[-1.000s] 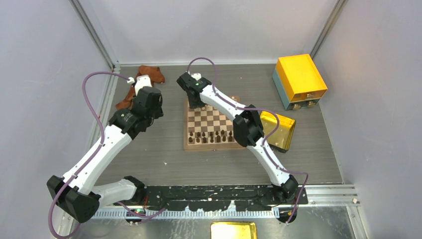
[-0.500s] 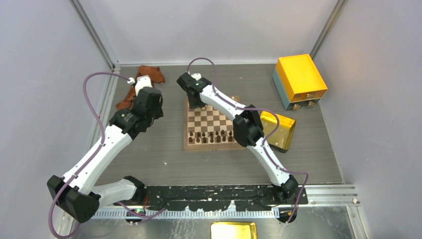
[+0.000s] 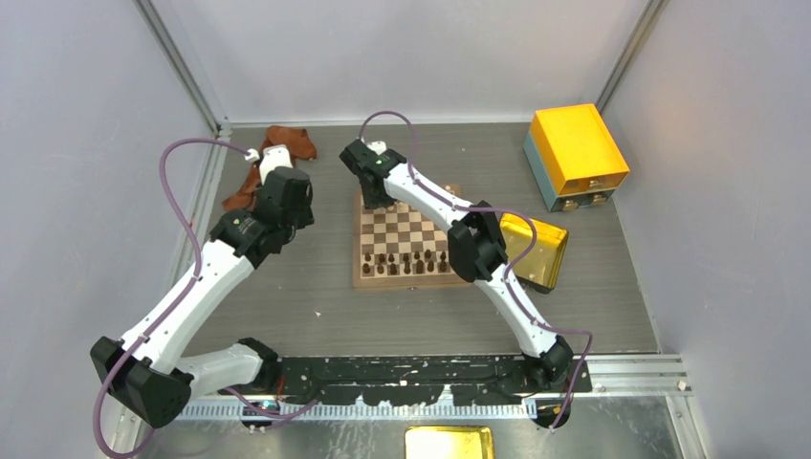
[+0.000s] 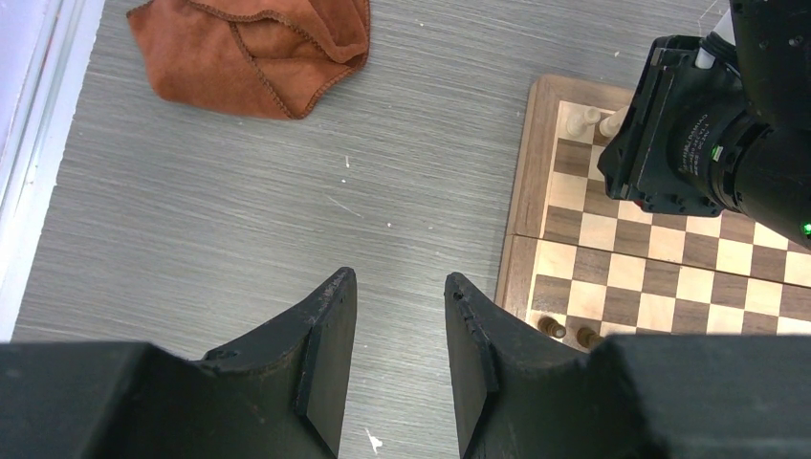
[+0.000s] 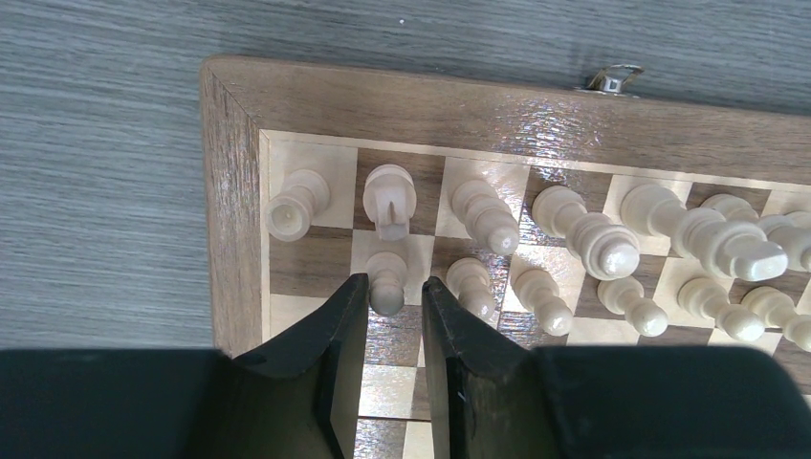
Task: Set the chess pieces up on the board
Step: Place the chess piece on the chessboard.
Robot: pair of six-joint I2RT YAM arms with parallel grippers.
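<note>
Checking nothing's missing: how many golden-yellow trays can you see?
2 trays. One lies right of the board, partly behind the right arm. The other sits below the mounting rail, cut off by the picture's bottom edge. More could lie outside view.

The grey table (image 3: 316, 306) has thin lines on it like wood. A checked board (image 3: 406, 229) lies flat in the middle. At about 10 o'clock from the board, near the back left corner, lies a crumpled orange-brown cloth (image 3: 287, 142). At 2 o'clock, well apart from the board, a yellow box (image 3: 574, 143) stands by the right wall. At 3 o'clock a shiny gold tray (image 3: 537, 251) lies just beside the board, turned a bit.
</note>
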